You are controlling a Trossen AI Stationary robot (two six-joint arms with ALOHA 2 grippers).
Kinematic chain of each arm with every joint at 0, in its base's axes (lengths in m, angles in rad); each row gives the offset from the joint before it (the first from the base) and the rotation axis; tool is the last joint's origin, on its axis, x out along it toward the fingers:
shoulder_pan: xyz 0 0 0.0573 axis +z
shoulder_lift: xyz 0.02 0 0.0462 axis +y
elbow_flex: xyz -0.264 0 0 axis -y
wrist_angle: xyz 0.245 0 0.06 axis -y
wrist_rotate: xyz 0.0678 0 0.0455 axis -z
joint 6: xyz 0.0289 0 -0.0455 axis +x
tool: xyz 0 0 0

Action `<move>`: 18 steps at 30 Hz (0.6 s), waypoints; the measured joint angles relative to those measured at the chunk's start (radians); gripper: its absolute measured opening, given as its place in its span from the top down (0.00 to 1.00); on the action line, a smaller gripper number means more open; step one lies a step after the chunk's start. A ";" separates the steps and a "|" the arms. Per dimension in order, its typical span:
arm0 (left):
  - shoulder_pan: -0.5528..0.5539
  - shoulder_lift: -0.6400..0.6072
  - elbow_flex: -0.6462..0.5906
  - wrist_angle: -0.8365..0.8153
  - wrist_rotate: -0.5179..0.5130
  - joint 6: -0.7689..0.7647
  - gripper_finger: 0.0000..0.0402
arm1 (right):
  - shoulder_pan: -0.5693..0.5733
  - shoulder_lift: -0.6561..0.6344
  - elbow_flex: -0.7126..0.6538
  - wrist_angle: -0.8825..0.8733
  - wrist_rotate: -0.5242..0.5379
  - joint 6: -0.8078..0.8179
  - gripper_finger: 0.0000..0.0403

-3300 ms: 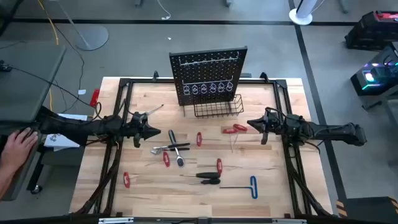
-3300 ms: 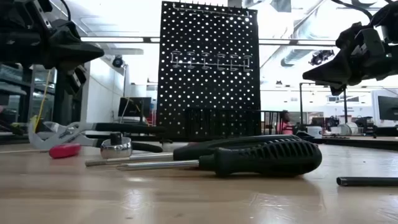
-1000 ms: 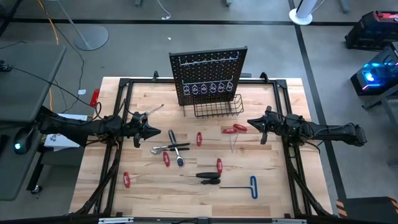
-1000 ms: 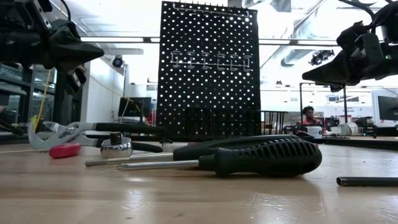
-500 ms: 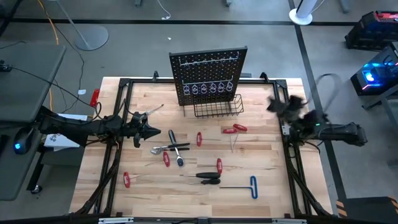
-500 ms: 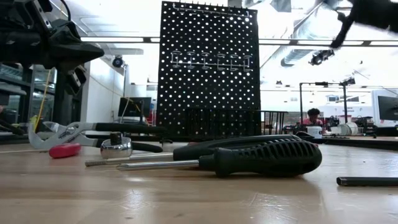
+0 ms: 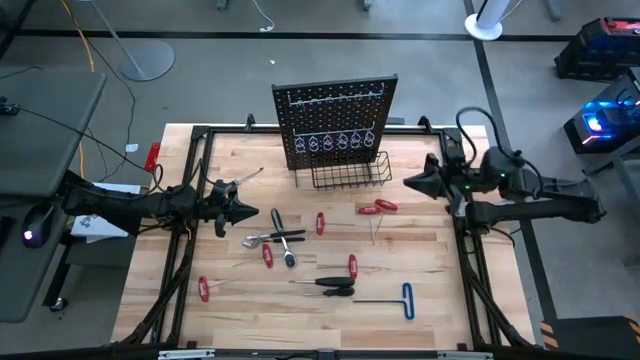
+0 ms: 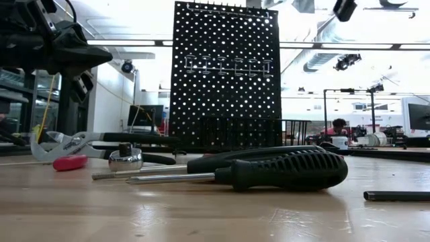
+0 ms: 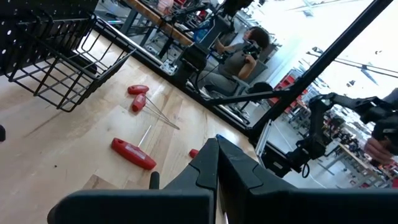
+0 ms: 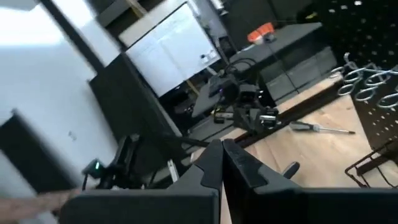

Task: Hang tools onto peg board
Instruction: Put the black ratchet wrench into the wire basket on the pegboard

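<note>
Above the right side of the pale wooden table point(image 7: 420, 270), the right gripper point(image 7: 410, 182) hangs with its two dark fingers pressed together into a point and nothing between them — it points toward the table's middle, level with the black wire basket point(image 7: 350, 170). The nearest tools are the pair of red-handled drivers point(image 7: 378, 208), on the wood just in front of it and a little nearer the table's front edge, untouched.

The left gripper point(image 7: 245, 210) sits over the left half of the table, its fingers likewise closed and empty, its tip aimed at the middle. Just beyond that tip lie the silver metal pliers point(image 7: 262, 239) crossed by a black-handled tool point(image 7: 283, 233); a red-handled driver point(image 7: 320, 223) lies farther toward the centre.

The upright black perforated peg board point(image 7: 335, 120) stands at the back middle of the table, with a row of metal loop hooks point(image 7: 340, 142) across it and the basket at its foot — no tool hangs on it. Toward the front edge lie two black-handled screwdrivers point(image 7: 330, 287), side by side, and a blue T-handle key point(image 7: 398, 299).

In the left wrist view a seated person point(image 9: 239, 53) shows beyond the table.
</note>
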 joint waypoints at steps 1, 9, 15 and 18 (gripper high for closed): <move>0.000 0.000 0.000 0.000 0.000 0.013 1.00 | 0.000 0.023 0.009 0.006 0.013 0.011 1.00; -0.002 0.000 0.000 0.045 -0.009 -0.034 1.00 | 0.000 0.216 0.043 0.126 0.033 0.289 1.00; -0.002 0.000 0.000 0.117 -0.013 -0.295 1.00 | 0.000 0.331 0.044 0.304 0.041 0.384 1.00; -0.001 0.003 0.000 0.191 -0.131 -0.339 1.00 | 0.000 0.366 0.044 0.384 0.071 0.384 1.00</move>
